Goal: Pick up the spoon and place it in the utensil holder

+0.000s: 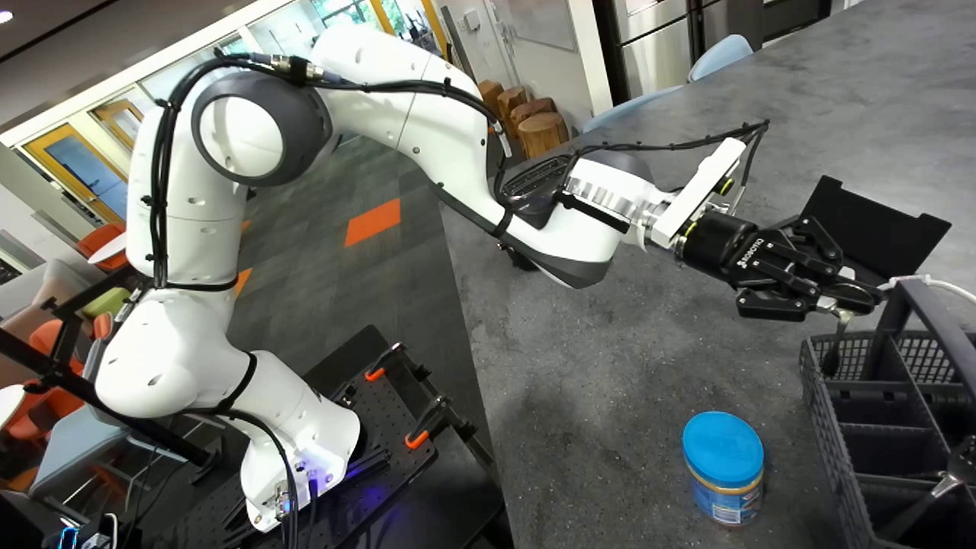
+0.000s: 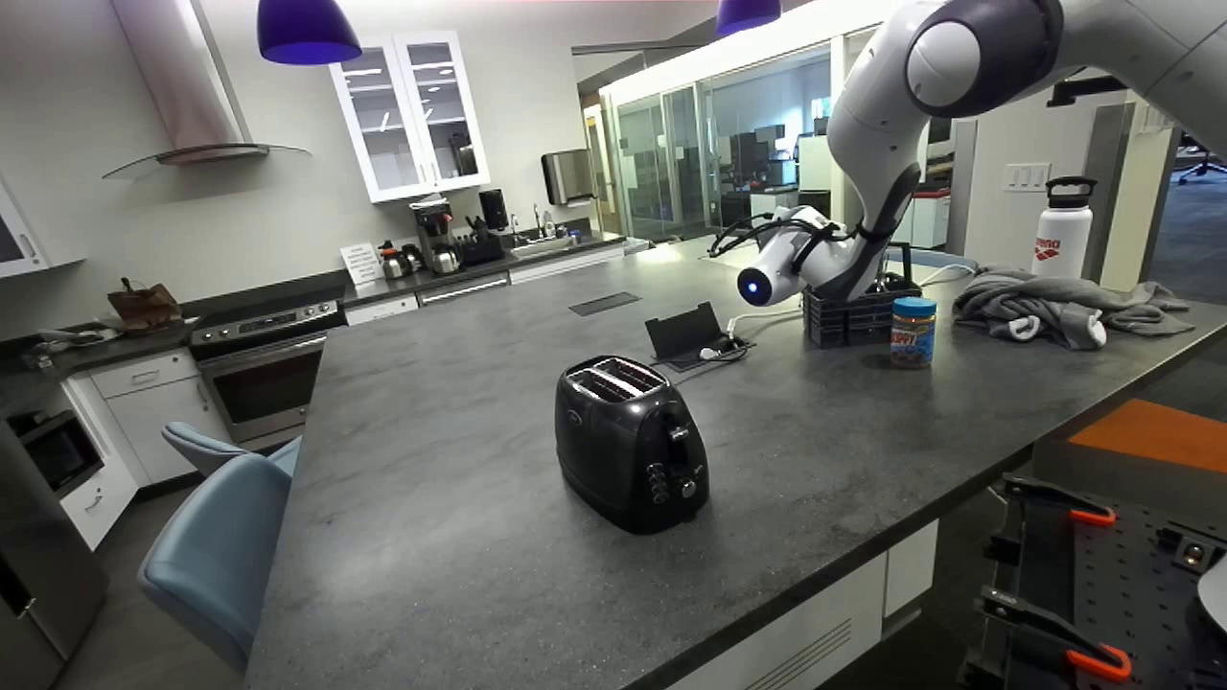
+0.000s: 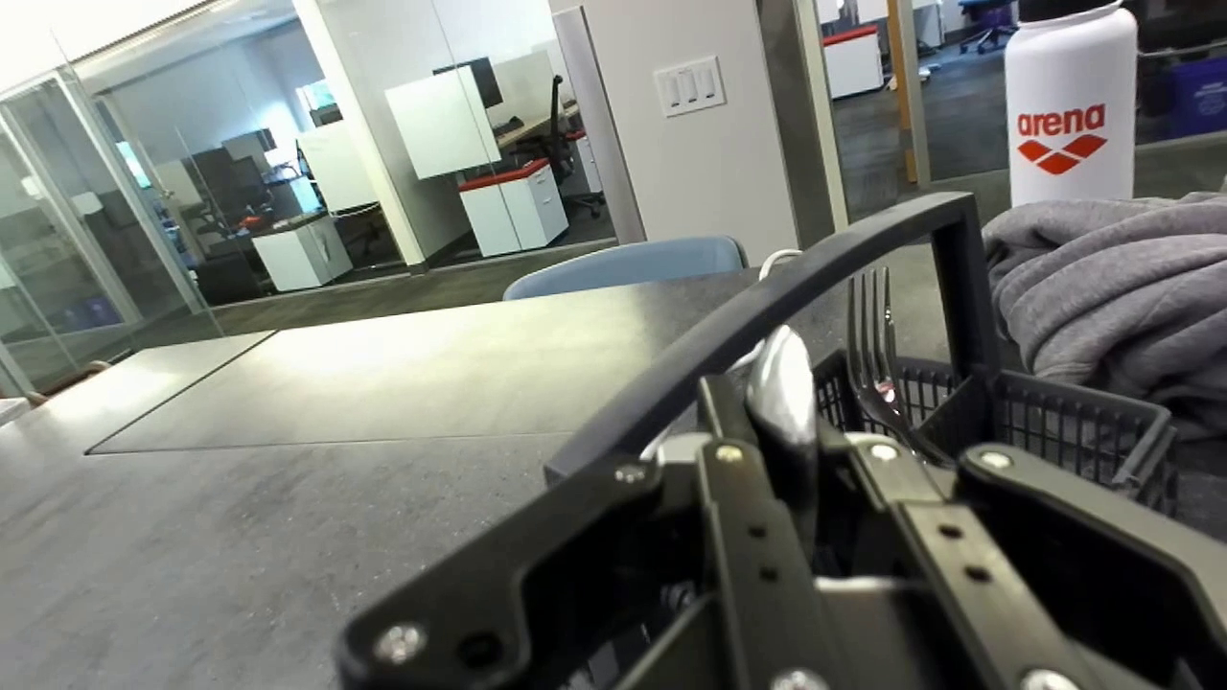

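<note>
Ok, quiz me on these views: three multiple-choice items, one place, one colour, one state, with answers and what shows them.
1. Where is the fork?
A) in the toaster
B) in the basket
C) on the floor

2. What colour is the lettering on the bottle?
A) green
B) blue
C) red

3. The jar is:
A) upright, lid on
B) lying down
C) upright, lid off

1: B, the wrist view shows it poking up from inside.
2: C, "arena" reads red there.
3: A, the lid tops it in both exterior views.

Bench (image 1: 579,396) mottled grey. Tool (image 1: 848,290) mostly black. Spoon (image 3: 782,388) silvery. Utensil holder (image 1: 826,427) dark grey, grid-walled. Jar lid (image 1: 723,448) bright blue. Toaster (image 2: 623,450) black.
</note>
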